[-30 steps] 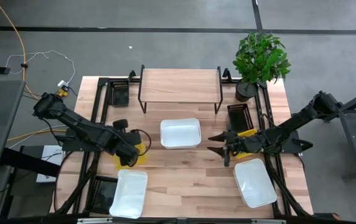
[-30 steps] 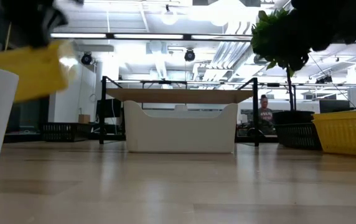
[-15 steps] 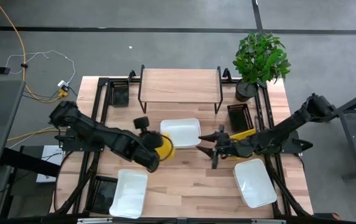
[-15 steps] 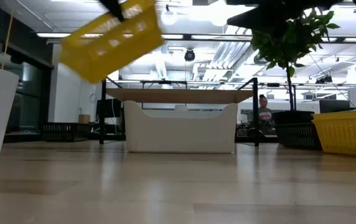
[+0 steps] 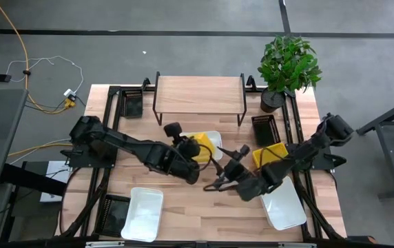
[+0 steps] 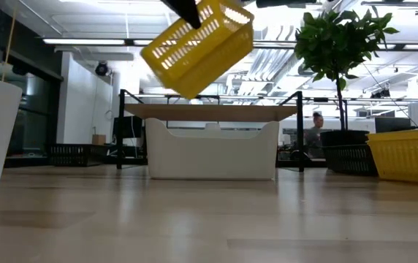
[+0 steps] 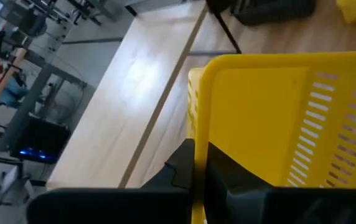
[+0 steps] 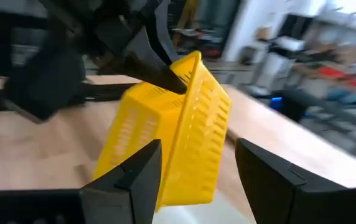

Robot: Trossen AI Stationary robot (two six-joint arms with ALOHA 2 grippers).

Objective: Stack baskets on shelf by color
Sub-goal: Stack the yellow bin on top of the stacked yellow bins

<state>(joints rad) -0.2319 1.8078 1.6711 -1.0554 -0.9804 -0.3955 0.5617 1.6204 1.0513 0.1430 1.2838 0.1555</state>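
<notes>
My left gripper [image 5: 193, 154] is shut on a yellow slotted basket [image 5: 202, 146], which hangs in the air above the middle white basket [image 5: 213, 138]; the low view shows this yellow basket [image 6: 198, 47] tilted, well above that white basket [image 6: 213, 150]. My right gripper [image 5: 223, 176] is open just to the near right of it, and in its wrist view its fingers [image 8: 134, 177] stand on either side of the yellow basket [image 8: 172, 137] without plainly touching it. A second yellow basket [image 5: 269, 156] rests on the table at right. The shelf [image 5: 199, 94] stands behind. My left gripper pinches the yellow basket by one wall at its rim [image 7: 196, 134], with the wall's edge running between the two fingers [image 7: 181, 165]. The basket is lifted clear of the table and tilted, its held rim [image 6: 194, 22] uppermost under the fingers.
White baskets lie at the near left [image 5: 144, 213] and near right [image 5: 283, 203]. Black baskets sit at the far left [image 5: 133, 105], beside the plant pot [image 5: 264, 127] and at the near left edge [image 5: 114, 210]. A potted plant [image 5: 288, 65] stands at the far right corner.
My left gripper has carried the yellow basket from the table's left side up and rightward to above the middle white basket, the basket tipping as it rose. My right gripper has swung leftward, closing in on that basket.
</notes>
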